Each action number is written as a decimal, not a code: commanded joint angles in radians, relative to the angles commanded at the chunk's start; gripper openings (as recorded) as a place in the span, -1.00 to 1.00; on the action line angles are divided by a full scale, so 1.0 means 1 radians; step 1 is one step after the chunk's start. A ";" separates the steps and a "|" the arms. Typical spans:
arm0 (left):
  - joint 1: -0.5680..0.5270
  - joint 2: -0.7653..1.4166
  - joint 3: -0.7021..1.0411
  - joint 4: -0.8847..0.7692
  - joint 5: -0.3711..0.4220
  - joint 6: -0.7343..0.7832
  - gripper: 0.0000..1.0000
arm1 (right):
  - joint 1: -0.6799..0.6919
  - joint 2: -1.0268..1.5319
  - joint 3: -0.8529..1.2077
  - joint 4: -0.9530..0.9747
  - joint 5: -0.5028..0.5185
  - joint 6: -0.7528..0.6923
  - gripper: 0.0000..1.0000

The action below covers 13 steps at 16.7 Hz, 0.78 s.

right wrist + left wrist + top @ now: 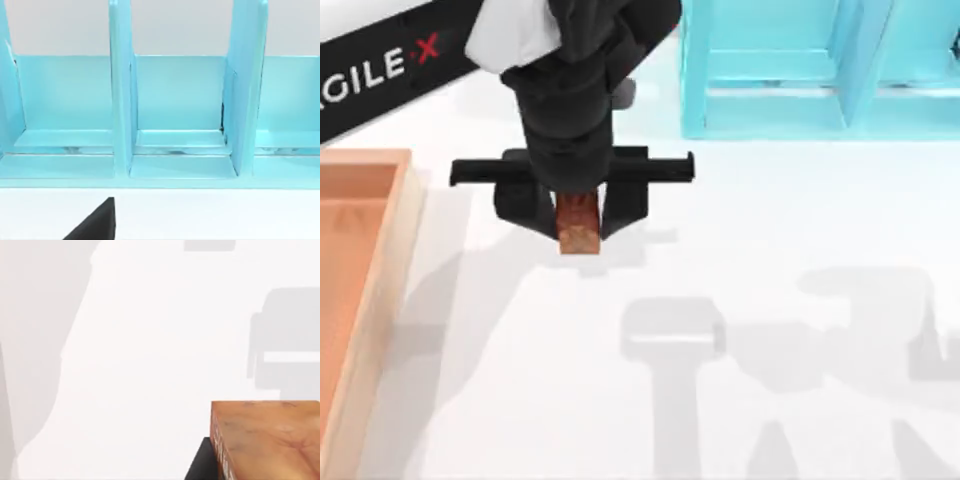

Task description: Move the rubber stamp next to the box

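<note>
The rubber stamp (pixel 578 230), a small reddish-brown block, hangs above the white table in my left gripper (pixel 576 218), whose black fingers are shut on its sides. In the left wrist view the stamp (pixel 267 440) shows close up, with one dark finger (pixel 200 465) beside it. The box (pixel 360 290), light tan rim and orange-brown inside, lies at the table's left edge, well to the left of the stamp. A dark part of my right gripper (pixel 95 222) shows in the right wrist view, facing the shelf.
A cyan blue shelf-like frame (pixel 800 70) stands at the back right, its open compartments (pixel 175 110) facing the right wrist camera. Arm shadows fall across the white table (pixel 770 250) to the right of and in front of the stamp.
</note>
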 joint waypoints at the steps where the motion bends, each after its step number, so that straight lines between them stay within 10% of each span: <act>1: 0.046 -0.066 -0.071 0.009 0.004 0.045 -1.00 | 0.000 0.000 0.000 0.000 0.000 0.000 1.00; 13: 0.303 -0.436 -0.478 0.053 0.023 0.302 -1.00 | 0.000 0.000 0.000 0.000 0.000 0.000 1.00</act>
